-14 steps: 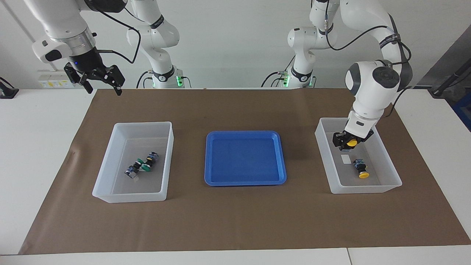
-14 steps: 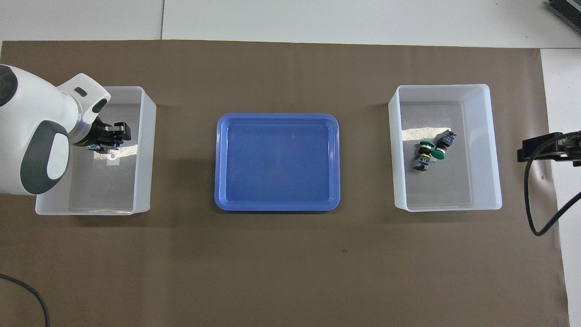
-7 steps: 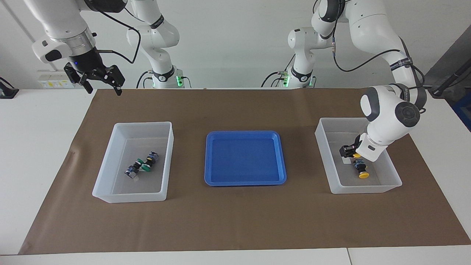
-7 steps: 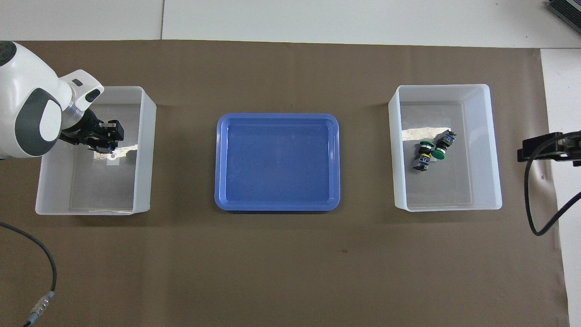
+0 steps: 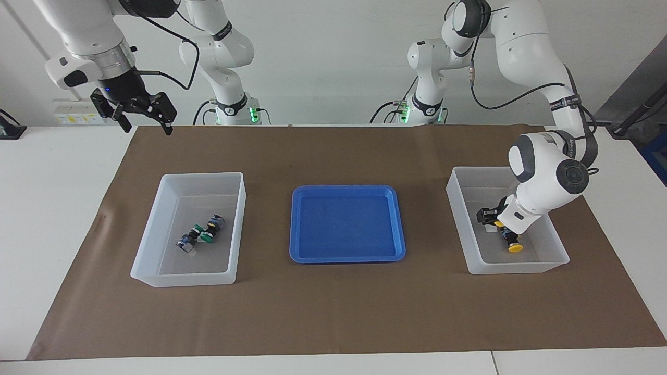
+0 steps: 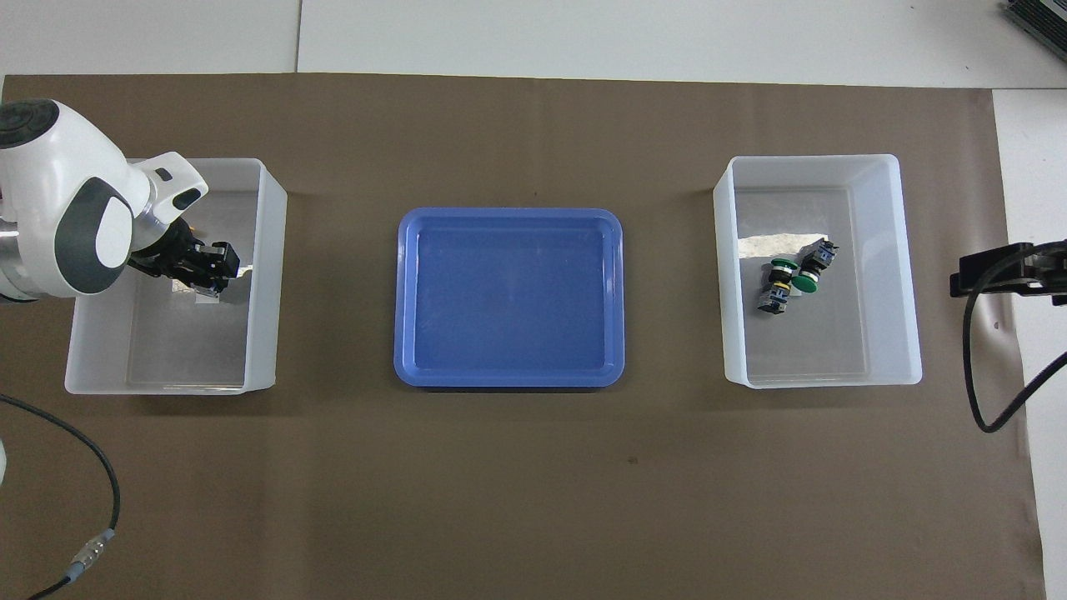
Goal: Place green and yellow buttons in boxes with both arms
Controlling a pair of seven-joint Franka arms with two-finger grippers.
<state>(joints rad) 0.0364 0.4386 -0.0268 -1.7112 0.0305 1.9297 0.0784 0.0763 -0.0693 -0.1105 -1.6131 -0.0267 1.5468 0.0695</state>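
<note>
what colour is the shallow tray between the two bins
Blue, seen best in the overhead view: tray.

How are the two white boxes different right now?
The box at the left arm's end has yellow buttons in it; the box at the right arm's end has two green buttons. The left claw is down inside the first box; no claw is in the other. Both are see-through white.

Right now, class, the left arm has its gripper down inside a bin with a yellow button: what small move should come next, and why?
Probably open the left gripper and let go. It is low inside the bin at the left arm's end, shut on a yellow button, close beside the other yellow button lying there. Both green buttons already lie in the other bin; the right gripper waits, open.
</note>
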